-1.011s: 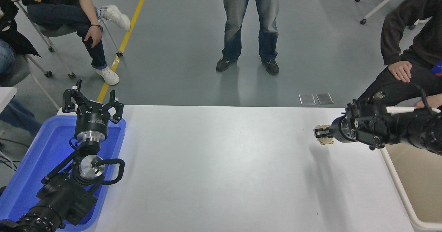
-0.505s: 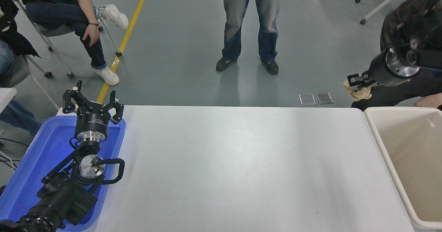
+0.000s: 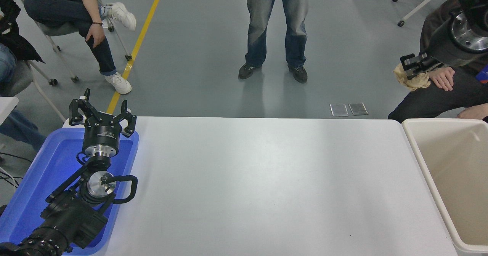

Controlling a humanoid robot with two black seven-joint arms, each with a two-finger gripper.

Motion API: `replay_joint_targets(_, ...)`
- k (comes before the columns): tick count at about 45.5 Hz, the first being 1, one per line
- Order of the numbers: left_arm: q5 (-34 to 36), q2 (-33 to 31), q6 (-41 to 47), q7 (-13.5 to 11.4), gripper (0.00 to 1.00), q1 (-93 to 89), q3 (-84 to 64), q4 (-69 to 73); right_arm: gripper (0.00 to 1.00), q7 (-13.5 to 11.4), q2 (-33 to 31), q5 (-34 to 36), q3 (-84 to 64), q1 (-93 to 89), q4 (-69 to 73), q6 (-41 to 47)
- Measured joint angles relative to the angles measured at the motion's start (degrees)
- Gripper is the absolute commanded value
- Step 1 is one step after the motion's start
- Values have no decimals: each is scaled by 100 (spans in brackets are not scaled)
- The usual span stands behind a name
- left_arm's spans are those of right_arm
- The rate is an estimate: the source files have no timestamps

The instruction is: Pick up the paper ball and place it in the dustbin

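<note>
My right gripper (image 3: 412,67) is raised high at the upper right, above the table's far right corner, and is shut on the tan-brown paper ball (image 3: 415,81), which bulges out below and left of the fingers. The cream-beige dustbin (image 3: 429,172) stands at the table's right end, below and to the right of the held ball; its inside shows only bare walls. My left gripper (image 3: 102,113) is parked open at the lower left, above the blue tray.
A shallow blue tray (image 3: 34,180) lies under the left arm. A seated person's hand (image 3: 443,77) is right behind the raised gripper. Another person stands at the far side (image 3: 275,27), and others sit at the upper left.
My right arm has lifted the paper ball from just above the table up and to the right, uncovering the dustbin. The left arm has not moved.
</note>
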Motion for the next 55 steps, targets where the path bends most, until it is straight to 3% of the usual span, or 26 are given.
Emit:
replay_joint_targets(10, 0, 0, 0, 0, 99, 0, 0, 1, 0, -18, -183, -168, 28, -154, -34, 27)
replay_joint_targets(23, 0, -1, 0, -1, 99, 0, 4, -1, 0, 33, -1076, -943, 101, -1057, -908, 6)
replay_joint_targets(38, 0, 0, 0, 0, 99, 0, 3, 0, 0, 462, -1913, -1583, 961, -3343, -2900, -340)
replay_joint_targets(47, -1, -1, 0, 0, 99, 0, 1, 0, 0, 558, -1823, -1658, 2042, -5008, -3959, -871)
replay_joint_targets(55, 0, -1, 0, 0, 99, 0, 1, 2, 0, 588, -1310, -1639, 3038, -6506, -4867, -1615)
